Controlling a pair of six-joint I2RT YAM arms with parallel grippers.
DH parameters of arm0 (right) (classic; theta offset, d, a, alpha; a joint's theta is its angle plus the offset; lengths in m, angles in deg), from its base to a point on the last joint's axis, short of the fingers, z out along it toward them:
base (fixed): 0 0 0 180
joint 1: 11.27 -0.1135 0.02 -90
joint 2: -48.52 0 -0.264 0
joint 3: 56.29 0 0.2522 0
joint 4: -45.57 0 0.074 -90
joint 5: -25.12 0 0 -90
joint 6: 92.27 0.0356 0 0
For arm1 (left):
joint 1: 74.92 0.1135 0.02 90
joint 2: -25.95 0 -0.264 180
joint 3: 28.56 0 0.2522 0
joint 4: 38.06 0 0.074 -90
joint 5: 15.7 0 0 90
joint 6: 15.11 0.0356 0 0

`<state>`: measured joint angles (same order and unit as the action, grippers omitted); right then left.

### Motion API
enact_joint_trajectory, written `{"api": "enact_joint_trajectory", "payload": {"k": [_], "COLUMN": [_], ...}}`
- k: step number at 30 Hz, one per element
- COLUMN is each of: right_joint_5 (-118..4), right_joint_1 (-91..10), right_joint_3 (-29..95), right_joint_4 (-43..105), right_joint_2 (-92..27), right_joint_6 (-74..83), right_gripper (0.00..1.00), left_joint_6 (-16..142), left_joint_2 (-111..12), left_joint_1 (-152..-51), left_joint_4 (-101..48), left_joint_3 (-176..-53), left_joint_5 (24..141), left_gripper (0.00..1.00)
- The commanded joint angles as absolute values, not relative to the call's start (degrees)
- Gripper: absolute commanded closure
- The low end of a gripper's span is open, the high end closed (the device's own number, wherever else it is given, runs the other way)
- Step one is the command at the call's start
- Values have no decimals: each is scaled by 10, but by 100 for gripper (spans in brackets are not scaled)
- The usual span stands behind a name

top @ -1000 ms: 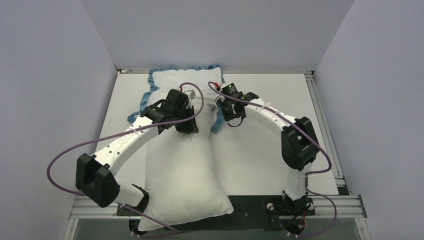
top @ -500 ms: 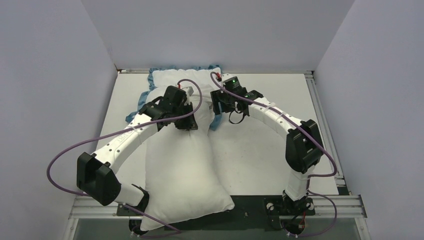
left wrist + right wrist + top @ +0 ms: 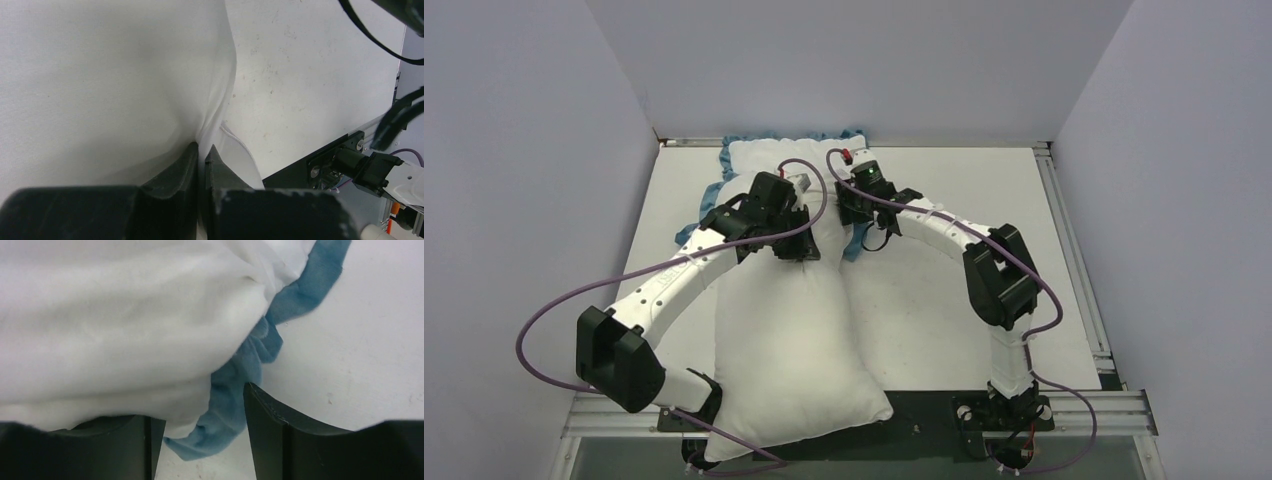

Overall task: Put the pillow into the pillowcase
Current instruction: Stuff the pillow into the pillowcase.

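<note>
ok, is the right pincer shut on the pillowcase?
No, the right pincer is open, with the blue pillowcase edge between its jaws.

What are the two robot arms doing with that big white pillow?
They're putting the pillow into the pillowcase, the thin cover with the blue ruffled edge. The left gripper is pinched shut on the pillow's white fabric. The right gripper is open, with the blue ruffle between its jaws. Only the pillow's far end seems to be inside; most of it sticks out.
</note>
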<state>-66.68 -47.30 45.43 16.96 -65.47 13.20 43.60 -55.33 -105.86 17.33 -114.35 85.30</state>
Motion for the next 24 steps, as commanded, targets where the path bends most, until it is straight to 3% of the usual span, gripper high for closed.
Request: {"api": "enact_joint_trajectory", "payload": {"k": [1, 3, 4, 5, 9, 13, 24], "right_joint_5": [-692, -705, -710, -716, -714, -672, -431], "right_joint_1": [-485, -486, -486, -486, -485, -482, -484], "right_joint_3": [504, 514, 520, 528, 549, 486, 387], "right_joint_4": [217, 221, 222, 218, 190, 173, 102], "right_joint_2": [-689, -702, -708, -715, -715, -628, -498], "right_joint_6": [142, 146, 146, 143, 113, 107, 115], "right_gripper": [55, 73, 90, 94, 95, 95, 95], "left_joint_6": [434, 433, 432, 432, 433, 436, 428], "left_joint_2": [-517, -514, -512, -510, -507, -512, -539], "left_joint_1": [-1054, -1054, -1054, -1054, -1048, -1036, -1024], "left_joint_4": [154, 155, 156, 157, 162, 167, 154], "left_joint_3": [-1142, -1140, -1140, -1140, -1146, -1166, -1193], "left_joint_5": [873, 874, 874, 872, 866, 854, 840], "left_gripper": [100, 100, 100, 100, 100, 100, 100]}}
